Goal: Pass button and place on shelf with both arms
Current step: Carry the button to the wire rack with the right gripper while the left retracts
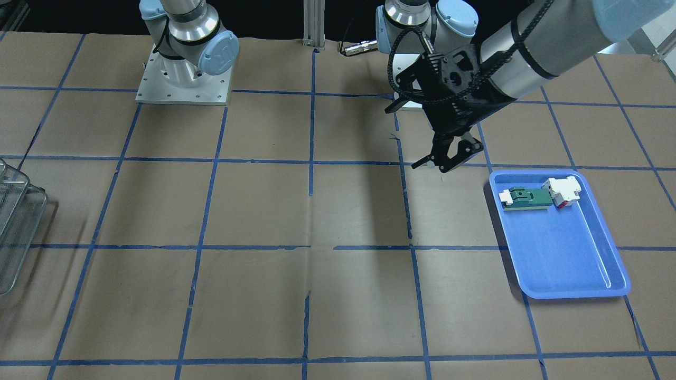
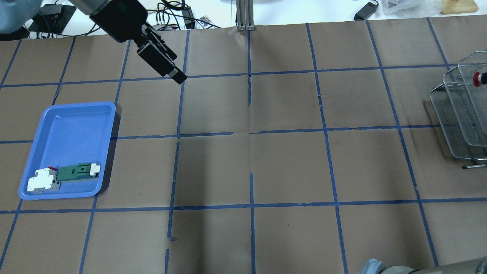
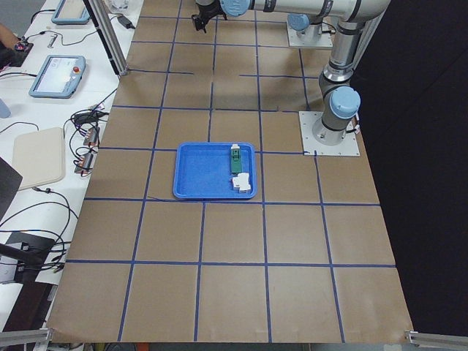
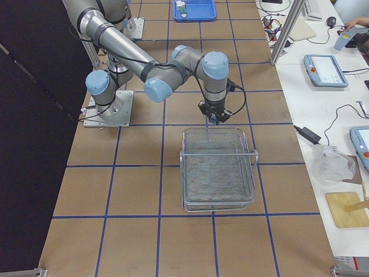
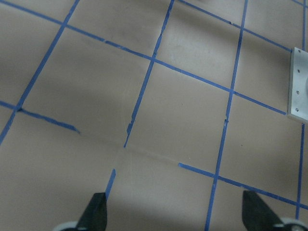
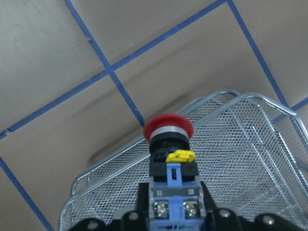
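My right gripper (image 6: 173, 204) is shut on the button (image 6: 169, 137), gripping its blue-and-yellow block body with the red cap pointing forward. It holds the button in the air over the near rim of the wire-mesh shelf (image 6: 240, 144). In the exterior right view the right gripper (image 4: 214, 118) hangs just above the shelf's (image 4: 218, 173) far edge. The overhead view shows the red cap (image 2: 476, 79) over the shelf (image 2: 456, 125) at the right edge. My left gripper (image 1: 446, 158) is open and empty, above the table next to the tray; its fingertips (image 5: 98, 211) stand wide apart.
A blue plastic tray (image 1: 560, 264) lies on the left arm's side, with a green-and-white block (image 1: 525, 198) and a white-and-red block (image 1: 564, 191) in its near end. Brown paper with blue tape lines covers the table. Both arm bases (image 1: 185, 79) stand at the robot's edge.
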Controlling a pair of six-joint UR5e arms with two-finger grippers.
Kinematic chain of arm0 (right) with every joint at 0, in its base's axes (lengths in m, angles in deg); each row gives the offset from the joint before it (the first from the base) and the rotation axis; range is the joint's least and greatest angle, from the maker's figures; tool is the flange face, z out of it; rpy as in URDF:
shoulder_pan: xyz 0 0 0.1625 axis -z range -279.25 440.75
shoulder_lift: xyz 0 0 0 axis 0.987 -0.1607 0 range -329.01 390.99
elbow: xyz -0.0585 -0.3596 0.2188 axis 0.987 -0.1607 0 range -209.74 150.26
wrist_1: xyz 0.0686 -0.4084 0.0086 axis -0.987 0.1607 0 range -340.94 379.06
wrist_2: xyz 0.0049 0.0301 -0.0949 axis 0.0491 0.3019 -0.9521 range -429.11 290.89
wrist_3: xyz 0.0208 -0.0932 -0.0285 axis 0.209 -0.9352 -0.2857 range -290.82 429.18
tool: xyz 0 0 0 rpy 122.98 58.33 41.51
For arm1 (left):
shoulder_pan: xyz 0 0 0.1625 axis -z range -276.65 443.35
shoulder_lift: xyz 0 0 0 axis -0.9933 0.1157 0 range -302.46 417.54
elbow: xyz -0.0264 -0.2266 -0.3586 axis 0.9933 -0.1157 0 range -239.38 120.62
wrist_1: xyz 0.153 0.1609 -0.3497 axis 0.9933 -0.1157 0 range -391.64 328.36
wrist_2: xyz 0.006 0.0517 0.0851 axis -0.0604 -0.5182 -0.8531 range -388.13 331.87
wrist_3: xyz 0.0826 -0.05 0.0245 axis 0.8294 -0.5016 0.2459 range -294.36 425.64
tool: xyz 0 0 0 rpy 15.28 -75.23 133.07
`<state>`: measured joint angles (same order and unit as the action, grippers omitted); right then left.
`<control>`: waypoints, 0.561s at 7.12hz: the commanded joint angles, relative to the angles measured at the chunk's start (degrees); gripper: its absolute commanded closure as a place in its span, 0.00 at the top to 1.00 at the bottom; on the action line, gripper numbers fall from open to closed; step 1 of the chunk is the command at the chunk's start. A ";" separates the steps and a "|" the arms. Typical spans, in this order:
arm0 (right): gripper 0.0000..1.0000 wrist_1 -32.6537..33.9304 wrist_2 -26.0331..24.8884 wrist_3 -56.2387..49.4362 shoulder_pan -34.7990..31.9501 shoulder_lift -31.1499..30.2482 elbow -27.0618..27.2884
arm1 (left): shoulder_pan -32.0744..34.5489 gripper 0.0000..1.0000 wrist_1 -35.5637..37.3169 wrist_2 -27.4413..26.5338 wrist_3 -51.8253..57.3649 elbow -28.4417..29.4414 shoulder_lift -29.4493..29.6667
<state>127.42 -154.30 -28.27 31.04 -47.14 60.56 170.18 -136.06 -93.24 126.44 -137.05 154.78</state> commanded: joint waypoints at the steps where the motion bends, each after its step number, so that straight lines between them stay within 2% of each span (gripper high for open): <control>1: 0.00 4.39 0.11 0.24 1.90 3.41 0.06 | -0.69 1.00 -0.96 -5.89 -14.41 -0.19 -2.31; 2: 0.14 4.41 0.03 0.32 1.90 3.60 0.32 | -0.78 1.00 -1.66 -7.04 -21.36 -0.63 -3.19; 3: 0.82 4.32 0.03 0.50 1.90 3.78 0.41 | -0.61 1.00 -1.49 -9.92 -26.47 -1.07 -3.98; 4: 1.00 3.54 -0.23 3.98 1.90 3.52 0.41 | -0.52 1.00 -1.31 -11.52 -33.75 -1.51 -4.51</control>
<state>131.50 -154.33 -27.00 32.91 -43.56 60.91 169.56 -137.47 -102.44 100.82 -138.04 151.05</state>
